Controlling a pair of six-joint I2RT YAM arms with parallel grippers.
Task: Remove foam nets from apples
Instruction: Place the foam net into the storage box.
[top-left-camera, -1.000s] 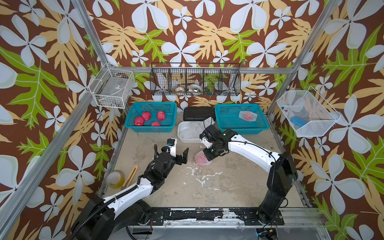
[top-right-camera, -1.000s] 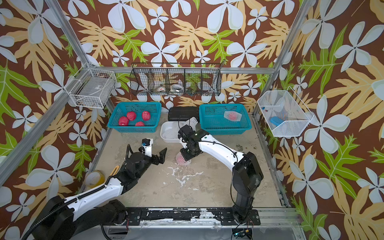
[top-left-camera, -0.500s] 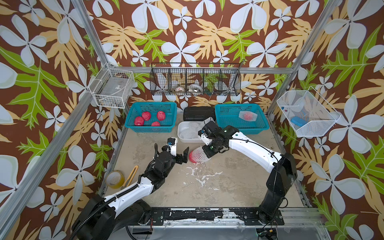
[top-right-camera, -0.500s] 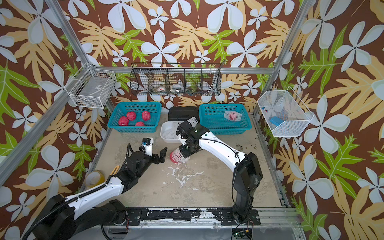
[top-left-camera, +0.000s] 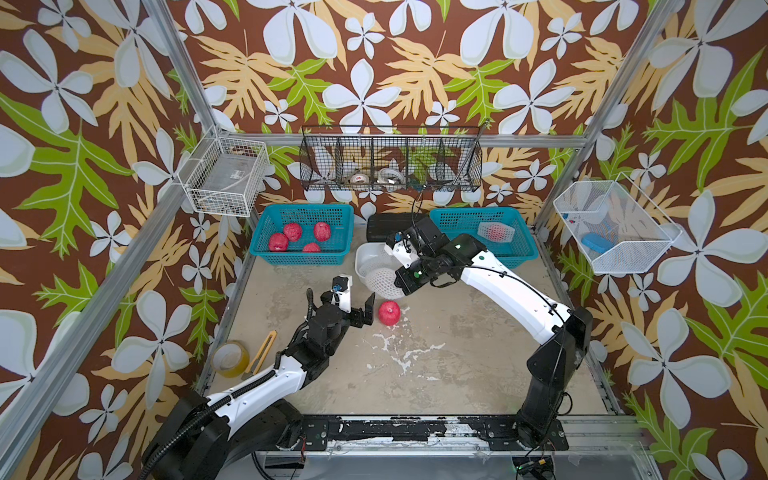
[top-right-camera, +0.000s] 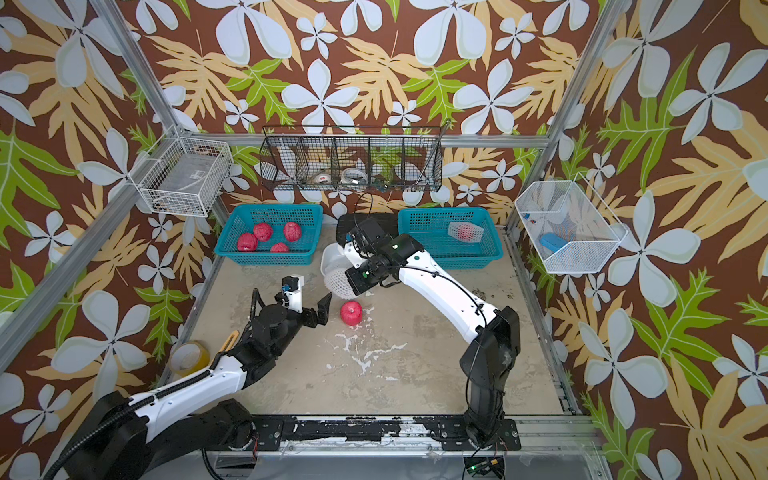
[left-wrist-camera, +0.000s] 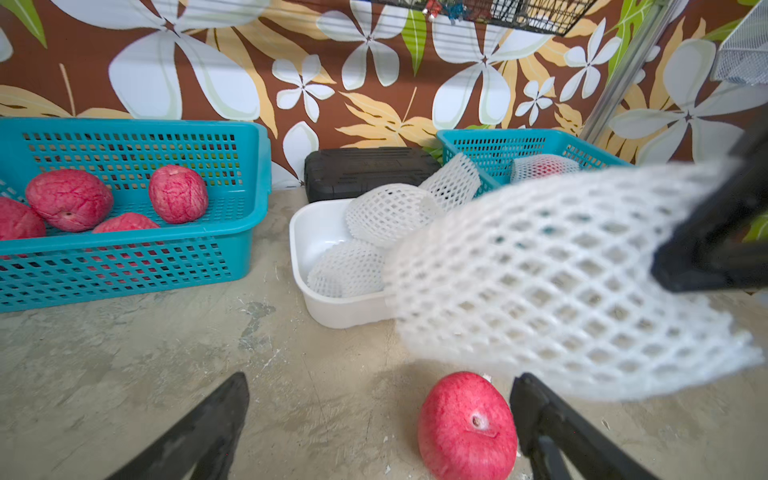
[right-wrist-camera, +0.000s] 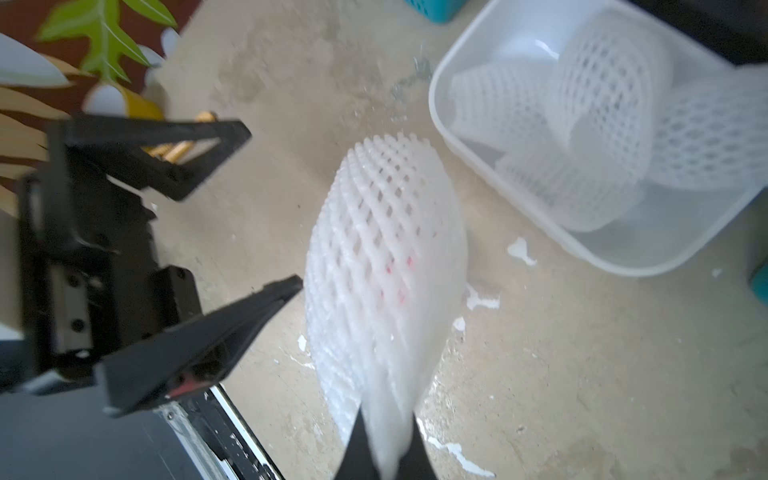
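White foam mesh net (right-wrist-camera: 384, 266) hangs pinched in right gripper (right-wrist-camera: 386, 453); bare round red apple (left-wrist-camera: 467, 424) sits just beside the wide-open left gripper (left-wrist-camera: 380, 380).

Bare apple (top-left-camera: 389, 312): on the table, centre, just right of the left gripper (top-left-camera: 351, 301), jaws spread wide.
Foam net (top-left-camera: 381, 281): pinched in the right gripper (top-left-camera: 400, 286), at the white tub (top-left-camera: 368, 257).
Left teal basket (top-left-camera: 307, 259): four unwrapped apples (top-left-camera: 293, 231).
Right teal basket (top-left-camera: 515, 257): one netted apple (top-left-camera: 495, 231).
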